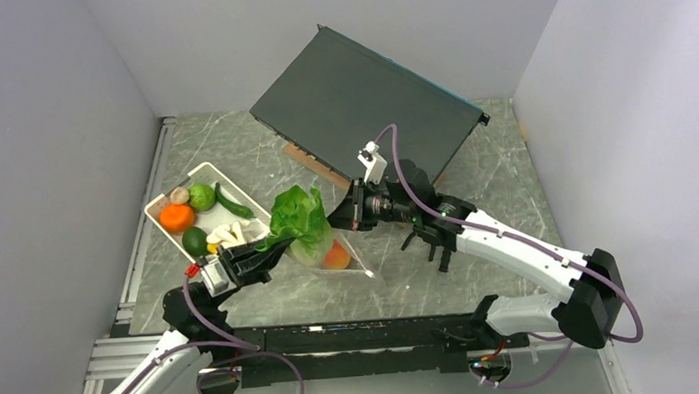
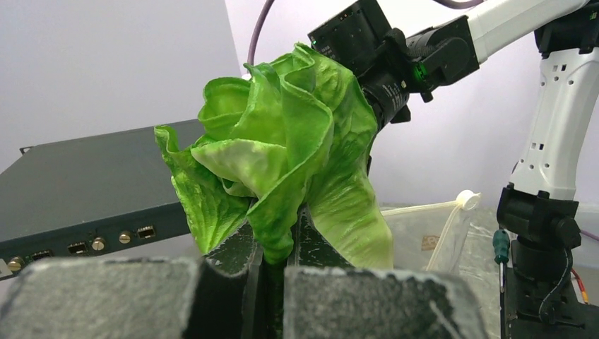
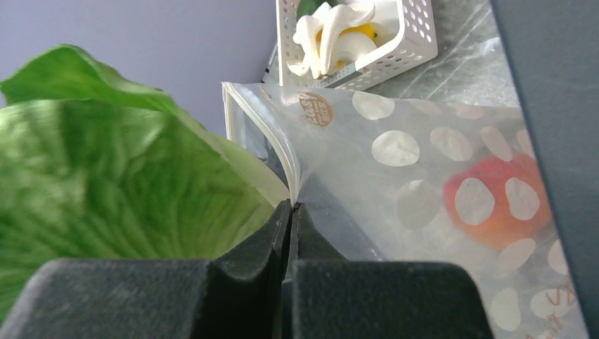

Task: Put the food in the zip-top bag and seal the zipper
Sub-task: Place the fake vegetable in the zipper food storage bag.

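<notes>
- Lettuce: one head, clamped at the stem by the left gripper, whose fingers were closed down on it. Its long axis ran along the fingers, stem toward the gripper and leaves away toward the far right.
- The leaf tips lay at the mouth of the bag. Whether they were inside could not be told.
- One bag lay on the table near its middle, just right of the basket. Its closed end was nearer and its mouth end was raised on the far side.
- One red-orange piece sat inside the bag.
- The right gripper was pinched tight on the mouth edge, with the zipper running from its tips toward the basket.
- Bare tabletop showed to the right of the bag and in a strip along the near edge.
- One basket stood close to the table's left edge, long axis from near right to far left. It held one orange, two green fruits, one cucumber and one brownish piece. It also held a cluster of mushrooms, too bunched to count, with a yellow lemon showing among them.
- One dark box leaned at the far wall, its near edge just behind the right gripper.
</notes>
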Motion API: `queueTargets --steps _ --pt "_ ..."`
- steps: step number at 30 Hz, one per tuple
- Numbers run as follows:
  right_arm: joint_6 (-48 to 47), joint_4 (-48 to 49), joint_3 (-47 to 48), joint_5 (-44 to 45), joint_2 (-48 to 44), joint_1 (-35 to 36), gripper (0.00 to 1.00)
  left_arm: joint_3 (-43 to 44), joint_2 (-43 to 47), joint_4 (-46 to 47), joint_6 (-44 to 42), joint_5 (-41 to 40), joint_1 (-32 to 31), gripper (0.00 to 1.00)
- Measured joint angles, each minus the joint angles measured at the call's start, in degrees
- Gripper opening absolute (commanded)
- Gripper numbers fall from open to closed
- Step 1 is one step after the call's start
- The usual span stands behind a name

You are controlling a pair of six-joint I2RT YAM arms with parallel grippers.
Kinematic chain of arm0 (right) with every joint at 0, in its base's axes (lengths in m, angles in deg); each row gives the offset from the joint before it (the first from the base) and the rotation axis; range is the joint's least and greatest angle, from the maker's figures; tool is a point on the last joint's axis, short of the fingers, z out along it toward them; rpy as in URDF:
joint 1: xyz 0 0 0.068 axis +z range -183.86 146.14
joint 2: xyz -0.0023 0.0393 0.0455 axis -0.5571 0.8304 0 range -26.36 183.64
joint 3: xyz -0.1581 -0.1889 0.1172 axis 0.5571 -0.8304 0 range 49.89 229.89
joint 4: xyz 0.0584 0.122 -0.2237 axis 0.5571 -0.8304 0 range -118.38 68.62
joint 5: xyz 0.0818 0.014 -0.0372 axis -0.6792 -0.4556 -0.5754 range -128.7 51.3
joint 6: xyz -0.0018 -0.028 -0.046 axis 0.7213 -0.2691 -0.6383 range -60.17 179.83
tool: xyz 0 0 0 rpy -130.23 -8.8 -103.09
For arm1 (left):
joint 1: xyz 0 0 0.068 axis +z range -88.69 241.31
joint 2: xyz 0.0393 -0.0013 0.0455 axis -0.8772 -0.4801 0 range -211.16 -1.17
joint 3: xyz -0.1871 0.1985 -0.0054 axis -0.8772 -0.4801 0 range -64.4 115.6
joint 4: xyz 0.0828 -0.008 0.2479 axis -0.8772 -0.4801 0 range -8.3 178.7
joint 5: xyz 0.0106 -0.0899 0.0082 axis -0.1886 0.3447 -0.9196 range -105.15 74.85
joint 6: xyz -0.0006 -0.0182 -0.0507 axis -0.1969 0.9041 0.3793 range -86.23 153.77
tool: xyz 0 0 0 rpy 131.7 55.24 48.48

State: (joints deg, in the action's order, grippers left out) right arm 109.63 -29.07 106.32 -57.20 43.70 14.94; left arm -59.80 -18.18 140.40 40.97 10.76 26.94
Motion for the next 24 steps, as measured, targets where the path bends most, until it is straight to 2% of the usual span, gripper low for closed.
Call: queueTargets --steps 6,14,18,20,24 --pt "1.9 2.1 0.0 -1.9 0.0 -0.7 0.00 0.9 -4.4 -0.8 0.5 2.4 0.0 0.00" --pt "4.3 4.3 0.0 -4.2 1.6 -1.8 0.00 6.4 -10.4 -4.9 0.4 8.0 0.0 0.01" --pt "6.2 5.5 0.0 -5.4 2.5 -2.7 0.00 7.3 -9.8 -8.0 0.7 6.6 0.0 0.08" --pt "7.3 6.5 0.0 -6.0 3.0 -3.1 0.00 8.6 -9.5 -10.8 1.2 4.6 0.0 0.21" --pt "9.6 9.4 0.0 -6.0 3.9 -3.7 0.00 13.1 -10.2 -18.5 3.6 0.0 0.0 0.17"
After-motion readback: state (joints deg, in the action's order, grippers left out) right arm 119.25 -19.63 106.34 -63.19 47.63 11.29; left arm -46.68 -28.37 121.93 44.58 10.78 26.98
